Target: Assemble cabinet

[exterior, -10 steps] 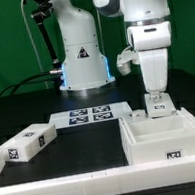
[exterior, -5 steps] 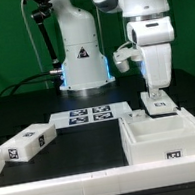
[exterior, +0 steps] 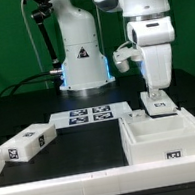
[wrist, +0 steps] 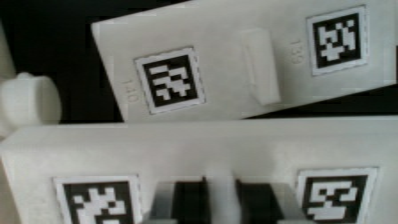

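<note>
Exterior view: closest in, on the exterior view's right, the cabinet (exterior: 144, 151) sits on the dark tabletop (exterior: 76, 139) as an open white box, one tag on its front wall. At its far edge the fingers (exterior: 151, 102) reach down to a small tagged piece. Compared with a second ago the wrist above them has shifted slightly toward the exterior view's right and a little upward, while the tips have kept their place at that far edge. Over the last half-second the arm moves only slightly. I judge the arm has settled there, either lining up or pausing on the part at the back of the box.

The fingers are nearly closed, most likely clamped on the small tagged piece. The wrist view shows blurred white tagged faces (wrist: 214, 70), one above another, with the tips closed on a white ridge at the bottom.

Near the front on the exterior view's left lies a loose white block (exterior: 30, 143) with tags, well apart from the cabinet and untouched. It probably belongs to a step not yet done. Farther back the marker board (exterior: 88, 115) lies flat between block and cabinet. Beyond it stands the robot base (exterior: 82, 57). Nothing blocks the way from the arm to the block, though that path crosses the marker board
</note>
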`<act>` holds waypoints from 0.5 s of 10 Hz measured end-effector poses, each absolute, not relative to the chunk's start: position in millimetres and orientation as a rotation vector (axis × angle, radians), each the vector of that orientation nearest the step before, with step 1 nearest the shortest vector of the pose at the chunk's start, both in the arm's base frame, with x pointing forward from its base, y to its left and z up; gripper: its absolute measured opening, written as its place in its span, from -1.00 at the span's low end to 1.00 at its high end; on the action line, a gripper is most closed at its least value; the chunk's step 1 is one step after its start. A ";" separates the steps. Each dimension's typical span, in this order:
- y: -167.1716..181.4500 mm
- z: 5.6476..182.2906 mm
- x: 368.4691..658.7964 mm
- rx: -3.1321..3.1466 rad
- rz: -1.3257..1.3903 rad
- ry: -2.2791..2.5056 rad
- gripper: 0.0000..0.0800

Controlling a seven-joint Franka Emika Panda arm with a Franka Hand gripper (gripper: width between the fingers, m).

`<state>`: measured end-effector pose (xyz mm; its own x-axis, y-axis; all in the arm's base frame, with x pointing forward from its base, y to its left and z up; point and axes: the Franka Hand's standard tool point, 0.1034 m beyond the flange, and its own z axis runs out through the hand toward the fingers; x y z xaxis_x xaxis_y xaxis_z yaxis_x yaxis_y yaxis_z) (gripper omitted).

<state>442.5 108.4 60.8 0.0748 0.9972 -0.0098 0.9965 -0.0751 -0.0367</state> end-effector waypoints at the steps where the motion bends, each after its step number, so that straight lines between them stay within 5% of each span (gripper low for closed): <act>1: 106.7 62.2 446.5 -2.293 0.055 -2.117 -0.82; 5: 106.4 61.0 446.8 -2.293 0.063 -2.113 -0.82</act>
<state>446.8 106.4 61.0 0.0811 0.9966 -0.0142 0.9957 -0.0816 -0.0445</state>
